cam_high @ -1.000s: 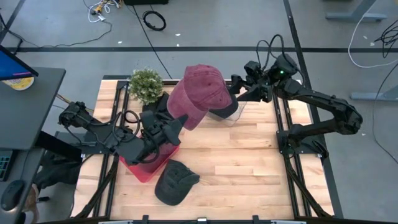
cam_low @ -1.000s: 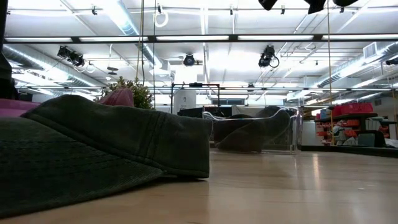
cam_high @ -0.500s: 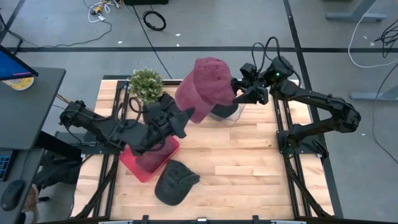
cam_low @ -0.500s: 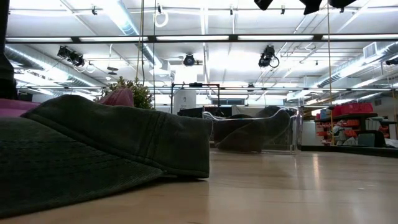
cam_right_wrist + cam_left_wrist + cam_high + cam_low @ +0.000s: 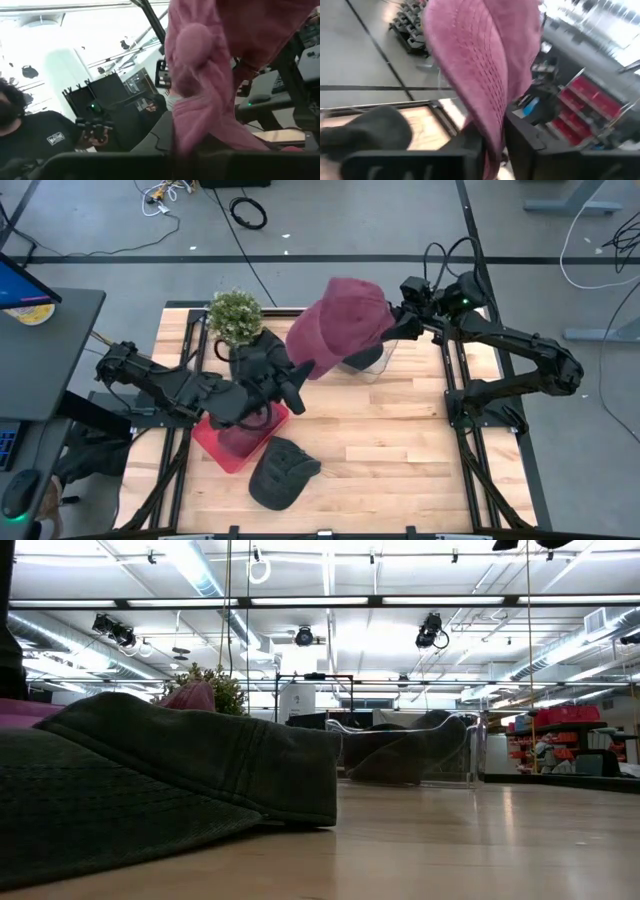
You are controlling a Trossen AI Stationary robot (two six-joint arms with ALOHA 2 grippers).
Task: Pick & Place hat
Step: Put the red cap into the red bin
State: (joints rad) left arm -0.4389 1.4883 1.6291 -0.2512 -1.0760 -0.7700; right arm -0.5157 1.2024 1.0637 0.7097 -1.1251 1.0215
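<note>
The right end effector is clamped shut on a fold of the red hat, as the right wrist view shows with cloth bunched between its fingers. The left end effector sits at the opposite, lower edge of the hat; in the left wrist view the brim runs down into the narrow gap between its fingers, only slightly parted, so I cannot tell whether it grips or merely touches. The hat hangs in the air between the two end effectors, stretched from one to the other, which looks like a handover from left arm to right.

Directly under the right end effector stands a clear bin with a dark hat inside. Below the left end effector lies a red tray, and nearer the bench's front edge a dark green hat rests on the wood. A small potted plant stands just behind the left end effector.

A person shows beyond the bench in the right wrist view.
</note>
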